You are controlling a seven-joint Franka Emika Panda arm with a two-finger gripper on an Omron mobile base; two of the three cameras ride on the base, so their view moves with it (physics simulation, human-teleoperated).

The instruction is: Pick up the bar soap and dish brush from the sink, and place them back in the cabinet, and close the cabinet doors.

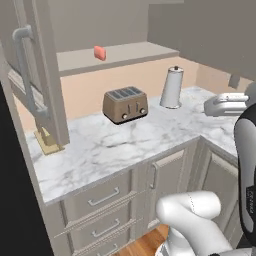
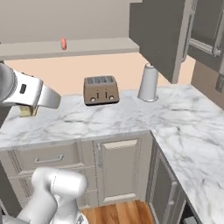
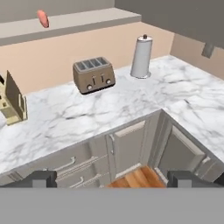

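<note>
Right now my end effector point(image 3: 112, 178) is spread wide w/ nothing between the tips, hanging above the lower cabinets at the corner of the marble surface point(image 3: 78, 116). Bar soap point(image 3: 42, 18) sits far ahead and up to my left on the open cabinet point(image 1: 117, 54) shelf, already put back by the look of it. It's a small salmon-orange rounded block, prob. light, stiff but slick; I'd pinch it across the short flat sides, not the rounded ends. Dish brush and sink aren't anywhere I can make out, so that's likely the next job. Cabinet doors stand open: one point(image 1: 36, 75) w/ a silver bar handle swings out at my left. Ahead sit a brown metal four-slot toaster point(image 3: 93, 75) and a smooth pale upright cylinder point(image 3: 141, 57), maybe a paper towel roll; a tan block point(image 3: 13, 103) rests at my far left.
</note>
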